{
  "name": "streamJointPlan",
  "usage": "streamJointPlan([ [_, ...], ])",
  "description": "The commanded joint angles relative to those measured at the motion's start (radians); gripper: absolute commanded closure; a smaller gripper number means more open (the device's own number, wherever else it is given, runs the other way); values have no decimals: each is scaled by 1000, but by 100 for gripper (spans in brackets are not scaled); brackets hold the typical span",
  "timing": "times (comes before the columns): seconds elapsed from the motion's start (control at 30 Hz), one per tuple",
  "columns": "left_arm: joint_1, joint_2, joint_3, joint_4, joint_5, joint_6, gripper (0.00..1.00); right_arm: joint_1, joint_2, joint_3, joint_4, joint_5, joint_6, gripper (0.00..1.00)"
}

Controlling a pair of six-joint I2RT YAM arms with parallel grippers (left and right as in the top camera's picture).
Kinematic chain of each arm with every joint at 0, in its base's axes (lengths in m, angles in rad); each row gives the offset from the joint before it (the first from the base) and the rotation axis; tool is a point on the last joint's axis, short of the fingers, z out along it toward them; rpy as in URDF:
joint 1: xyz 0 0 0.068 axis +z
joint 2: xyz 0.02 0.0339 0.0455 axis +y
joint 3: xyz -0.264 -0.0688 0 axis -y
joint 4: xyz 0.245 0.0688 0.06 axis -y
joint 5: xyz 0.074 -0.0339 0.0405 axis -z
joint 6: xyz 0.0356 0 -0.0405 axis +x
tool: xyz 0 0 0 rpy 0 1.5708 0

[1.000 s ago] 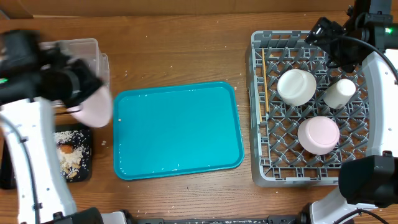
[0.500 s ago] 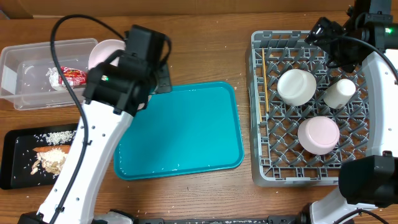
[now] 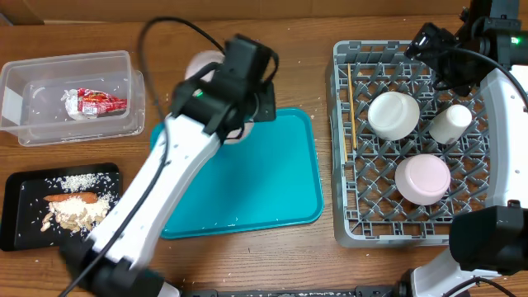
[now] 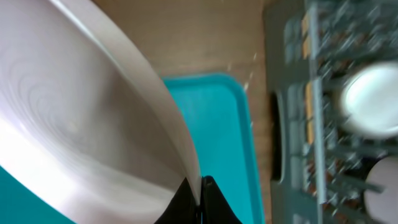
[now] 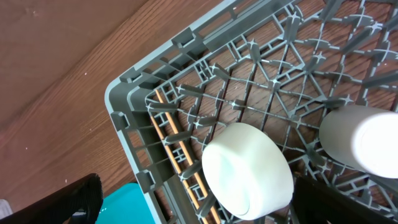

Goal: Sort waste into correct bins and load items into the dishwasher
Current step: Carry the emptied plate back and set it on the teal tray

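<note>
Overhead: straight down from far, whole table (image 3: 247, 49) in frame; left wrist: pressed close against plate (image 4: 74, 124), facing over tray (image 4: 217, 137) toward rack (image 4: 283, 124); right wrist: above rack corner, looking down, fairly near; all three share rack and tray.

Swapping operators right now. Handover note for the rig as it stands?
Left end effector: shut on the plate, gripped at the rim, above the middle of the teal tray's far edge.
Right end effector: open, holding nothing, over the rack's far edge.
Done: two bowls, cup and chopsticks are in the rack. The wrapper is in the clear tub, with a white lump beside it, likely the tissue. The carrot and rice scraps are in the black tray.
Left: put the plate in the rack.
</note>
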Motion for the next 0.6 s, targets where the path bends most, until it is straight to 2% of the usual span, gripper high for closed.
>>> streamJointPlan([
  [0.0,-25,98,10,-31,113,-21,96,-1,-5,3,6,-5,1,0],
  [0.2,-67,228,10,-96,169,-21,96,-1,-5,3,5,-5,1,0],
  [0.47,-111,275,10,-191,169,-21,95,-1,-5,3,6,-6,1,0],
  [0.5,-114,275,10,-198,169,-21,94,-1,-5,3,6,-5,1,0],
  [0.53,-115,275,10,-204,168,-21,89,-1,-5,3,6,-5,1,0],
  [0.57,-115,275,10,-210,168,-21,78,-1,-5,3,6,-5,1,0],
])
